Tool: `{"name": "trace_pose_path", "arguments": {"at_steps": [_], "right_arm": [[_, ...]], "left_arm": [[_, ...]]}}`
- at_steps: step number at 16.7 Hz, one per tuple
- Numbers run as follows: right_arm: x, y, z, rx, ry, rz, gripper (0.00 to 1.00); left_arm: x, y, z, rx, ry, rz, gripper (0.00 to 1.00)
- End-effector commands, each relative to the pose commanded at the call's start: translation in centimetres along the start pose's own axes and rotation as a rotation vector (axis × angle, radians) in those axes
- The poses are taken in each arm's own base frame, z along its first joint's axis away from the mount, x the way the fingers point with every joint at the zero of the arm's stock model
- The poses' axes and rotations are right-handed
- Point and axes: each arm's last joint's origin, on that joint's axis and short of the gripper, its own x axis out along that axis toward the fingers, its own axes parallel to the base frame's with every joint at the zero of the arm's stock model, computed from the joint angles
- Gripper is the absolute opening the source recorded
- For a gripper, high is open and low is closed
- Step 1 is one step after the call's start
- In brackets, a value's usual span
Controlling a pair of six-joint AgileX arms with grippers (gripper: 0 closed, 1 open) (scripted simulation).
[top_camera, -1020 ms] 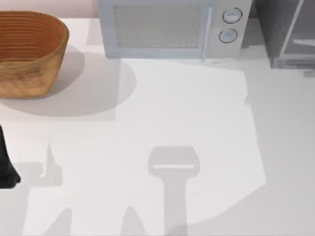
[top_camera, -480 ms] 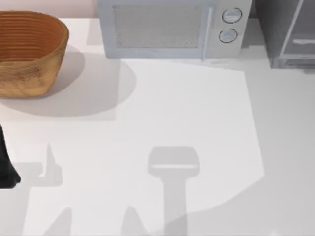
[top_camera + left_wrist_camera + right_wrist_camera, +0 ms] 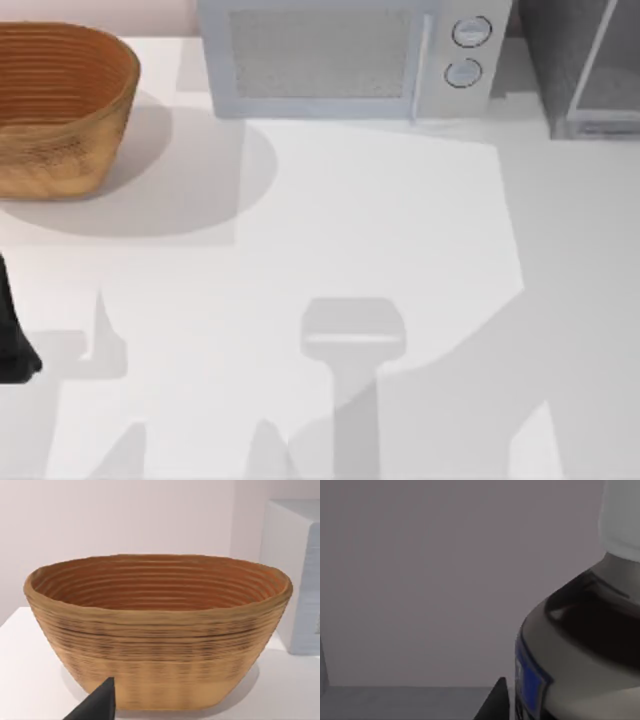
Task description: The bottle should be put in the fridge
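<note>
Fridge [image 3: 585, 65] sits at the table's [image 3: 400, 220] far right corner, beside the microwave [image 3: 345, 60]; the basket [image 3: 60, 105] is far left. My left arm [image 3: 12, 340] is parked at the left edge. In my right wrist view the bottle [image 3: 580, 645] looms close before a plain grey wall, probably the fridge's inside; whether my right claw grips it, I cannot tell.
</note>
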Motion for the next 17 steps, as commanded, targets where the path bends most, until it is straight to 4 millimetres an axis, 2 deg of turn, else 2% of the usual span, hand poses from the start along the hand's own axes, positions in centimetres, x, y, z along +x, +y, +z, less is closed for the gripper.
{"name": "trace_pose_path", "arguments": {"at_steps": [2, 6, 17], "right_arm": [[0.66, 0.21, -0.68, 0.005, 0.024, 0.000, 0.01], [0.69, 0.23, -0.72, 0.006, 0.025, 0.000, 0.01], [0.69, 0.23, -0.72, 0.006, 0.025, 0.000, 0.83]], "left_arm": [[0.00, 0.00, 0.00, 0.000, 0.000, 0.000, 1.00], [0.00, 0.00, 0.00, 0.000, 0.000, 0.000, 1.00], [0.00, 0.00, 0.00, 0.000, 0.000, 0.000, 1.00]]}}
